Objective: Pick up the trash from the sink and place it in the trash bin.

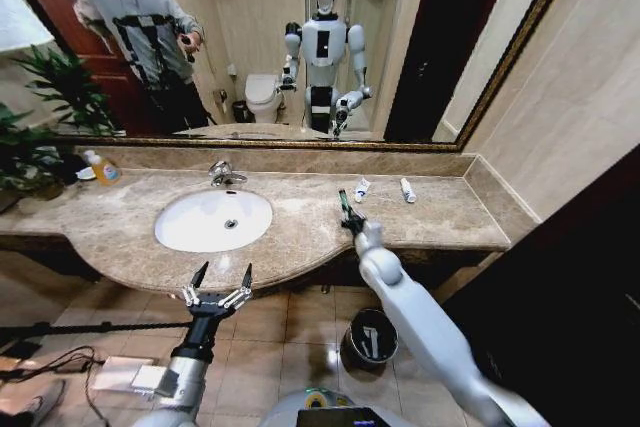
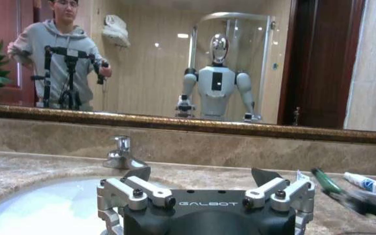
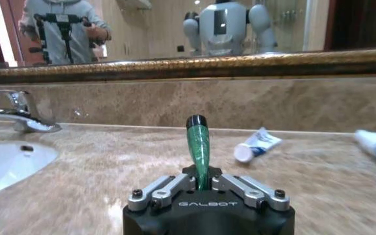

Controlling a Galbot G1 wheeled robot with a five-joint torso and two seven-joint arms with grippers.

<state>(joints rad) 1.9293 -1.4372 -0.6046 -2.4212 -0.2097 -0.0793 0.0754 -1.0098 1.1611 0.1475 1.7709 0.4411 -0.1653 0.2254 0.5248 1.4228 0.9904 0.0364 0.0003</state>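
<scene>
Gripping green tube [image 3: 198, 147], right gripper [image 3: 201, 183] above open countertop [image 1: 300, 237]

You have three pieces of trash in sight: one dark-green tube [image 1: 345, 206] at centre frame in the head view, and two white tubes, one [image 1: 362, 189] just upper right of it and another [image 1: 408, 190] farther right. Count one sink [image 1: 167, 230] at centre left, one tap [image 1: 221, 174] above it, and one trash bin [image 1: 352, 350] at lower centre. One white-capped orange bottle [image 1: 103, 168] stands at left. Two grippers: left [image 1: 219, 281], right [image 1: 351, 222].
</scene>
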